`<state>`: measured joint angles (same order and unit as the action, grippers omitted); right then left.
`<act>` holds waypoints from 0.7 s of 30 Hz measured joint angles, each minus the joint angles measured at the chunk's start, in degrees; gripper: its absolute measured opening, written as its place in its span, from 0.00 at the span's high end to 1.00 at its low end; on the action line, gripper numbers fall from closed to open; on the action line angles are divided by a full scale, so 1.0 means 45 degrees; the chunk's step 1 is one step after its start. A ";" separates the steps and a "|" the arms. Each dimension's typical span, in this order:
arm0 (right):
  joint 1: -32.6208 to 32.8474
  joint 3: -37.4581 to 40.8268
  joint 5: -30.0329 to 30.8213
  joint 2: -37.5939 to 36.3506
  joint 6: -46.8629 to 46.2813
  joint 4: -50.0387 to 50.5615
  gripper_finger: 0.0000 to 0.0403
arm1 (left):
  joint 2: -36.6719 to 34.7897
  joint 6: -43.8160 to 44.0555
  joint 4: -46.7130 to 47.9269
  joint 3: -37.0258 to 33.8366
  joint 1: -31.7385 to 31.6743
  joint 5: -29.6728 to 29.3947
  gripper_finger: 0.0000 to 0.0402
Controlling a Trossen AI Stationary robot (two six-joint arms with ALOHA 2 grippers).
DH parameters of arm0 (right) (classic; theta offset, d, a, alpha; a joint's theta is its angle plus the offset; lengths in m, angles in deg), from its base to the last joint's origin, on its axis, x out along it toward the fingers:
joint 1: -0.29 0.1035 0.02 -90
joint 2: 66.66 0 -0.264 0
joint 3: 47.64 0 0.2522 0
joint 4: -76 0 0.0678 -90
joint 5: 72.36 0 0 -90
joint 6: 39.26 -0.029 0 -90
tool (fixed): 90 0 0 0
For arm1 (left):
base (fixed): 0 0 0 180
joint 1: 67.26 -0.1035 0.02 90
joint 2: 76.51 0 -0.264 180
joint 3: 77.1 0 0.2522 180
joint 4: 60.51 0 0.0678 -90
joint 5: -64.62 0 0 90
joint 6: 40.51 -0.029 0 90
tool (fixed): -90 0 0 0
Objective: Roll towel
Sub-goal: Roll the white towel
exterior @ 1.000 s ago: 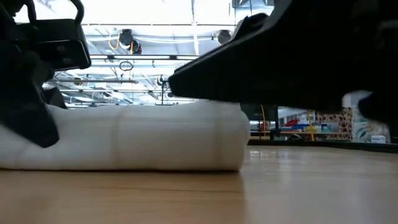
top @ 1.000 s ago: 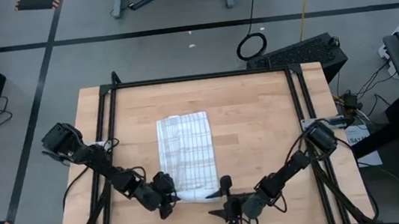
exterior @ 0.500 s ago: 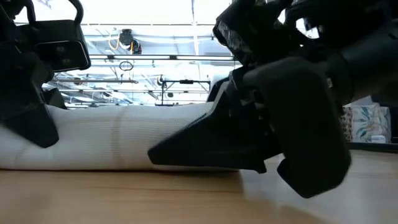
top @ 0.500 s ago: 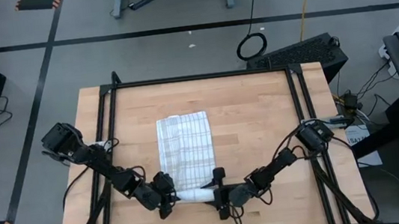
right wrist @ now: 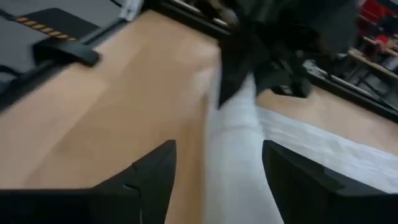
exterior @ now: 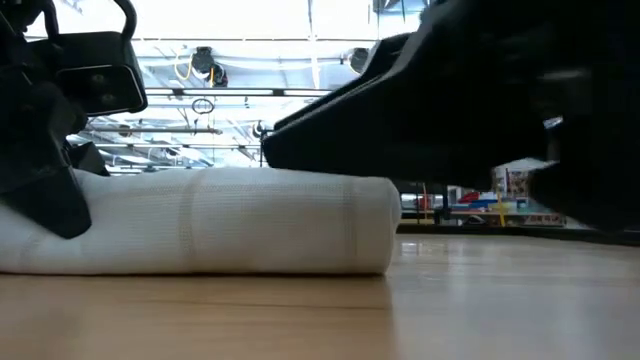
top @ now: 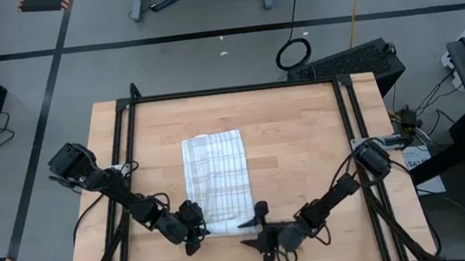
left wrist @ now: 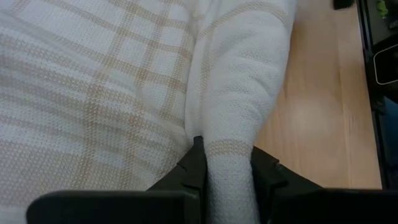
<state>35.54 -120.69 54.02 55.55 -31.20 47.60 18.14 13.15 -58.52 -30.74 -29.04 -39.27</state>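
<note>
The white checked towel (top: 217, 178) lies flat on the table, and its near end is rolled into a tube (exterior: 230, 222) lying along the table's near edge. My left gripper (top: 193, 231) is shut on the roll's left end, which also shows in the left wrist view (left wrist: 230, 175). My right gripper (top: 256, 226) is open at the roll's right end (exterior: 385, 225). Its fingers (right wrist: 152, 177) hover just above the roll (right wrist: 239, 149) without plainly touching it. My left gripper pinches the left end of the roll (left wrist: 231, 146) between its two fingers (left wrist: 194, 167), which come in slanting down from the table's left, along the roll. The roll lies on the table, joined to the flat part of the towel.
A black frame (top: 237, 90) runs around the wooden table top (top: 305, 148). Bare wood lies to the right of the towel and at the far side. Both arms reach in low along the near edge.
My right gripper went left onto the roll's right end, fingers on either side of it, then drew back right and up to about where it began, still open. The roll has kept its place and shape.
</note>
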 joint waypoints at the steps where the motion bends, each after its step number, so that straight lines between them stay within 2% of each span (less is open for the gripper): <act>1: 0.0096 0.0000 -0.0079 0.0000 0.0007 -0.0032 0.43 | 0.0000 0.0006 0.0000 0.0000 0.0000 0.0005 0.84; 8: 0.0166 0.0005 -0.0215 0.0010 -0.0102 0.0177 0.42 | 0.0000 0.0307 0.0000 -0.0005 -0.0005 0.0005 0.84; 14: -0.0468 0.0000 -0.1402 0.0026 -0.0639 0.0208 0.42 | 0.0007 0.0346 -0.0049 -0.0010 -0.0005 0.0005 0.84; 21: -0.0756 0.0000 -0.1494 0.0514 -0.1467 0.0121 0.42 | 0.0010 0.0350 -0.0053 -0.0010 -0.0005 0.0005 0.84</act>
<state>32.14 -120.69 47.30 57.86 -37.80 48.15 18.19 14.72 -58.76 -30.78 -29.06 -39.25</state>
